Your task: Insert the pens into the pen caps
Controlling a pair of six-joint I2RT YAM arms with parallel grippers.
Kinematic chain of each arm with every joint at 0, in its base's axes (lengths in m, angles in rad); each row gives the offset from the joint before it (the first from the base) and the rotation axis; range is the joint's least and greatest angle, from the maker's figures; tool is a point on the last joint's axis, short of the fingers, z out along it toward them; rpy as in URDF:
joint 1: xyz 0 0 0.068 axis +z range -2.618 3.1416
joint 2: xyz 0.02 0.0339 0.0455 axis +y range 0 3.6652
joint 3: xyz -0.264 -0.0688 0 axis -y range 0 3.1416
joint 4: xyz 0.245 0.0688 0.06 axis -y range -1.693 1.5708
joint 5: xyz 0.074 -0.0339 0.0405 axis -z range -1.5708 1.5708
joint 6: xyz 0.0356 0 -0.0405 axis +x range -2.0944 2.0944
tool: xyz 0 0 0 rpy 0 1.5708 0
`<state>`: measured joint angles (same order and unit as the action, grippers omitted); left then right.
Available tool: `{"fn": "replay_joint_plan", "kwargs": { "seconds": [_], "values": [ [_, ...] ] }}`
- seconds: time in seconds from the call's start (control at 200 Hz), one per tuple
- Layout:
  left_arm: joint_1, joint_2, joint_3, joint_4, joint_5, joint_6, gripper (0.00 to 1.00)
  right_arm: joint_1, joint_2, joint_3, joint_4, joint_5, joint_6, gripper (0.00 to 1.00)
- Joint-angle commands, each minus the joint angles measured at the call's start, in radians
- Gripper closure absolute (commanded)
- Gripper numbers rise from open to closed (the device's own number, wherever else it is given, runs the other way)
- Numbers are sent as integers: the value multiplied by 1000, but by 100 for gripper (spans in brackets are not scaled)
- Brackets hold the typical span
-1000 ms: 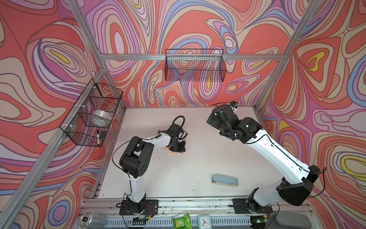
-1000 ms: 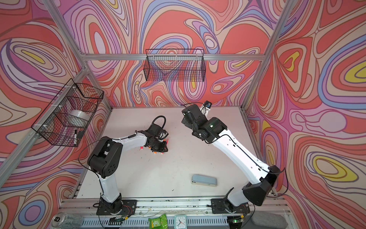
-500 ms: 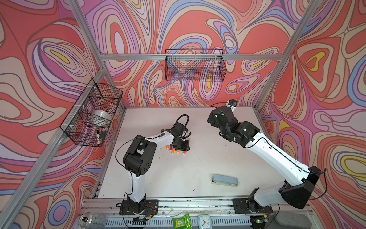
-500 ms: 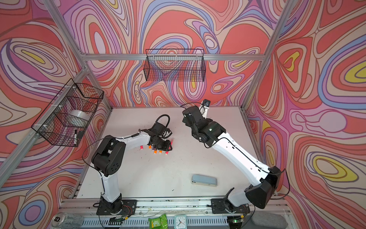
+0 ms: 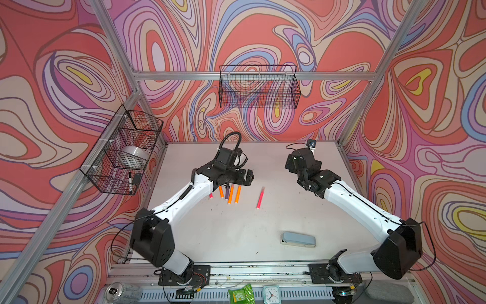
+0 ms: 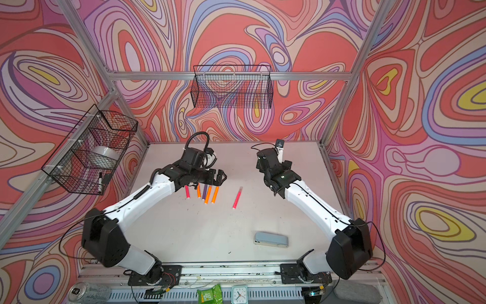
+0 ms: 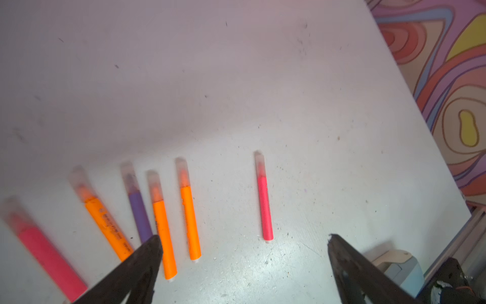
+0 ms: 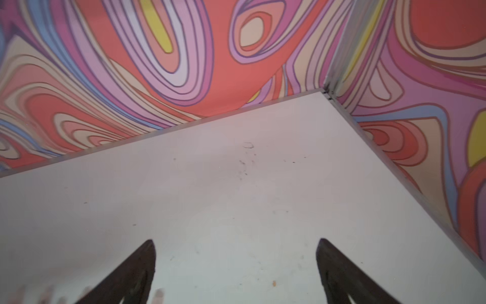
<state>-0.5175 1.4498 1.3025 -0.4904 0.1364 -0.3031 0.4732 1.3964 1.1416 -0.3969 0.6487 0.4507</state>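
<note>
No text can be read. Dark print runs along the barrel of an orange pen [image 7: 110, 226], blurred beyond reading. Markings on the green packet [image 5: 238, 295] and the dial of the clock [image 5: 271, 294] are too small to make out.

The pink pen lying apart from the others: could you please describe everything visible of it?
The neon pink pen is a slim, smooth, plastic-looking cylinder with a translucent cap seated over its tip. It lies flat on the white table, set apart from the other five pens, with nothing else touching it.
</note>
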Motion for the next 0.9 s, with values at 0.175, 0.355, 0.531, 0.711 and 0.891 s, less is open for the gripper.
{"fn": "replay_joint_plan", "kwargs": {
  "seconds": [0.175,0.355,0.531,0.711,0.891],
  "values": [
    [-2,-439,-299,144,-584,47,0,-135,-160,-445,339,-95,-300,2],
    [2,-753,-719,486,-786,347,0,-186,-290,-666,453,-188,-367,2],
    [107,-878,-871,337,-754,221,0,-215,-254,-784,655,-303,-427,2],
    [118,-790,-1063,537,-832,180,0,-285,-124,-767,855,-404,-453,2],
    [216,-547,-1077,815,-795,181,0,-398,90,-649,979,-518,-435,2]
  ]
}}
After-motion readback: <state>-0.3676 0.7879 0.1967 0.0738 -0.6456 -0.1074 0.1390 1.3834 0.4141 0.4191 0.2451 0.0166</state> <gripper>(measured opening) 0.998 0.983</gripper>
